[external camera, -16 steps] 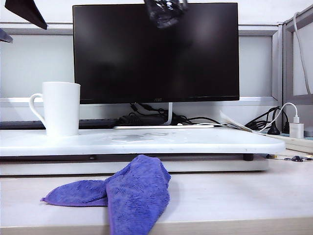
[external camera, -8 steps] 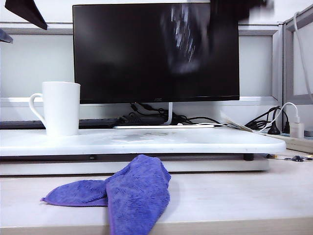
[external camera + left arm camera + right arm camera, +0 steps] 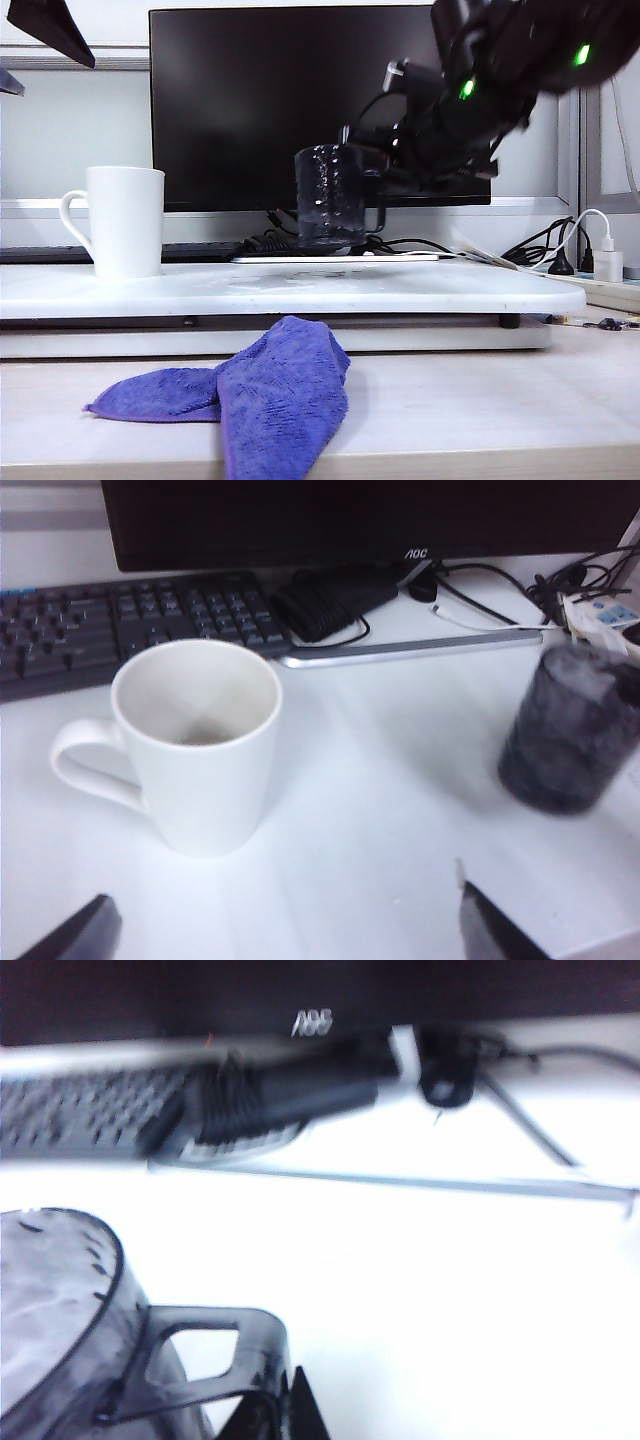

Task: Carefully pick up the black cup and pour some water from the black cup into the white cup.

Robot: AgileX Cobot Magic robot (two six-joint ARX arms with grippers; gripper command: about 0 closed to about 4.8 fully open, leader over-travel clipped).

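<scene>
The right pincer point(image 3: 372, 190) pinches the black cup point(image 3: 330, 195) by its handle, upright just above the counter point(image 3: 400, 285). The left pincer point(image 3: 285, 925) hangs spread above the white cup point(image 3: 125, 220). Next: lower straight down, then let go.

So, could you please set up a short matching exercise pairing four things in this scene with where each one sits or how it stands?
Things:
1. white cup
2. black cup
3. purple cloth
4. left gripper

Places or states:
A. held by its handle in the right gripper, just above the white board
B. lying crumpled on the desk in front of the board
C. standing upright at the board's left end
D. open, hovering near the white cup

Pairs: 1-C, 2-A, 3-B, 4-D
</scene>
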